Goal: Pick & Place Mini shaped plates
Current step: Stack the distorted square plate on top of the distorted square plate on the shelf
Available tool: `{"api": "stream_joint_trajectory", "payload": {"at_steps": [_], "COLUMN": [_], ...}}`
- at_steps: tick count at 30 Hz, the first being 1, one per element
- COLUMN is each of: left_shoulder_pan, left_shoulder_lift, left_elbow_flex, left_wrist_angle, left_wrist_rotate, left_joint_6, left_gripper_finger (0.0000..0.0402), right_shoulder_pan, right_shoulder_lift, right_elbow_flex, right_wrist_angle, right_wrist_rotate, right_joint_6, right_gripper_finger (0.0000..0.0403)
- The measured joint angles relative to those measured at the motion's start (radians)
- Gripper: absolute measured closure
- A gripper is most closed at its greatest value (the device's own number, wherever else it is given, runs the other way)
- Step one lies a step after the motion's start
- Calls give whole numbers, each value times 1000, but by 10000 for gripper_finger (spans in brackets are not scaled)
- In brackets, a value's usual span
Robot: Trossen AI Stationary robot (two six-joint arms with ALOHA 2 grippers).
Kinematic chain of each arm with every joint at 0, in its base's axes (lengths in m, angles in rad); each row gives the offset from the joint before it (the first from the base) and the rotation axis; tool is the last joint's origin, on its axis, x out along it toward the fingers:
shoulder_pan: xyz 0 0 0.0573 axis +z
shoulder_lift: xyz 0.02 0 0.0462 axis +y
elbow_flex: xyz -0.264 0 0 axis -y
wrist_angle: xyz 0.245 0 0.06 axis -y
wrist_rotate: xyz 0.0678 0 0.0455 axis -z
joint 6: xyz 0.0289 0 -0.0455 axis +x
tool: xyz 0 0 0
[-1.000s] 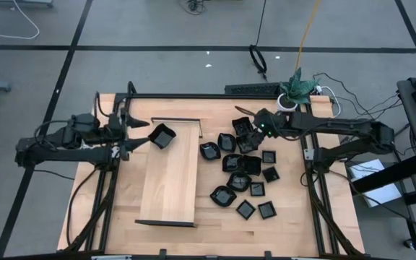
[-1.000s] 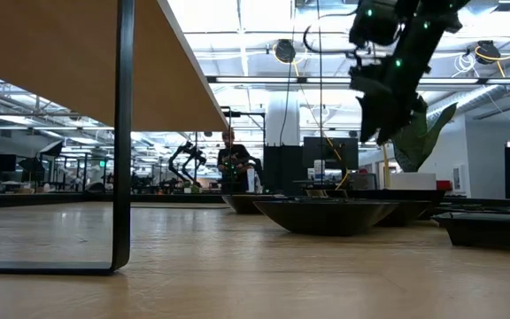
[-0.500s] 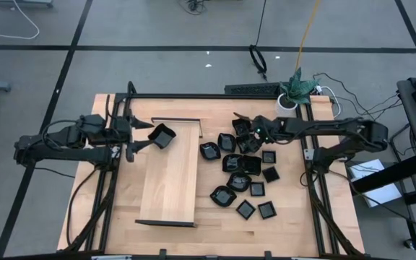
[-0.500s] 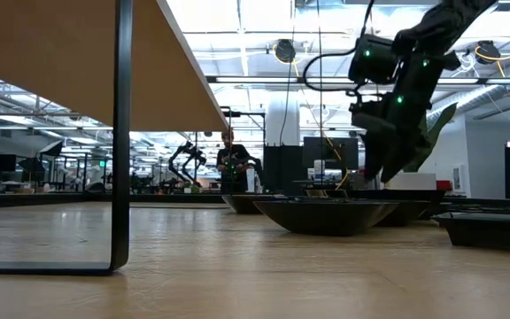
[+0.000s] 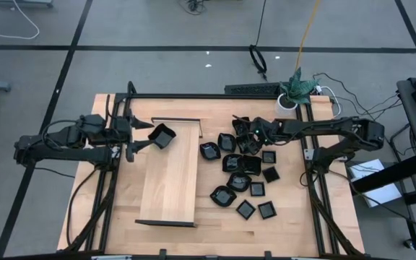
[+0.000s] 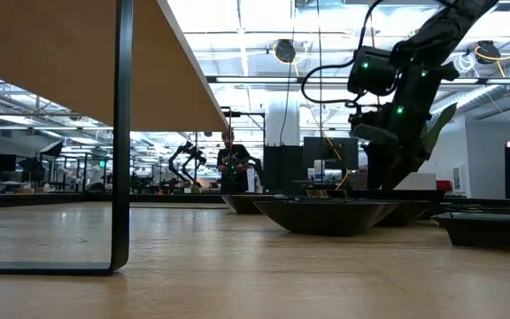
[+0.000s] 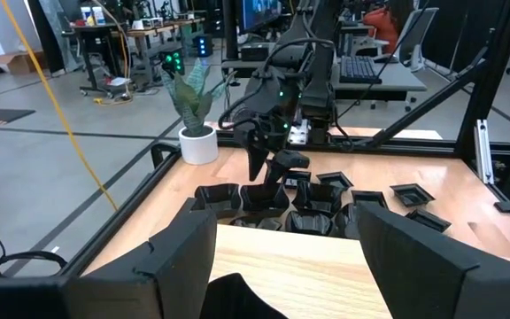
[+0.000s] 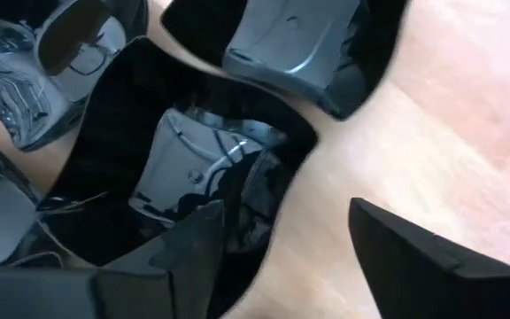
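Overhead and side views, early stage of transfer. The table (image 5: 107, 209), pale wood w/ a dark frame, carries the long pale wooden board (image 5: 169, 173) on its left half; the board's top shows one plate resting on it, so one placement is visible. On the right half lies the cluster of mini shaped plates (image 5: 238, 180), about a dozen glossy black dishes, some touching or overlapping, others spaced in loose rows toward the near edge; all of these remain to be moved. The left arm reaches in from the left, its left gripper (image 5: 144, 137) just off the board's far left corner w/ one black plate (image 5: 163, 136) at its fingertips, on the board's far end; the fingers stand wide, apparently spanning the dish, which is already set down. The right arm stretches across from the right to the far edge of the cluster; the right gripper (image 5: 245, 128) is low over the dishes, fingers (image 8: 397, 239) spread, one on each side of the rim of a lobed plate (image 8: 184, 168), not yet closed on it. Est. progress: first plate set down on the board, second pick being lined up, approx. the whole pile left.
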Motion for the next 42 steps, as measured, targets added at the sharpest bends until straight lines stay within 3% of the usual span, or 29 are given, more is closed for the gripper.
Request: {"api": "stream_joint_trajectory", "payload": {"at_steps": [10, 26, 30, 37, 42], "left_shoulder_pan": [0, 0, 0, 0, 0], "left_shoulder_lift": [0, 0, 0, 0, 0], "left_elbow_flex": [0, 0, 0, 0, 0], "left_wrist_angle": [-4, -4, -5, -5, -10], "left_wrist_rotate": [0, 0, 0, 0, 0], "left_joint_6": [2, 5, -2, -5, -18], "left_gripper_finger": [131, 131, 131, 131, 131], "right_shoulder_pan": [-3, -3, -3, -3, -1], "right_shoulder_lift": [-1, -8, -9, -21, -90], "right_elbow_flex": [-5, -82, -82, -82, -80], "right_wrist_angle": [29, 151, 148, 155, 155], "right_wrist_rotate": [4, 1, -1, -72, -106], "right_joint_6": [-8, -12, -22, -52, -61], "right_gripper_finger": [247, 276, 304, 390, 397]}}
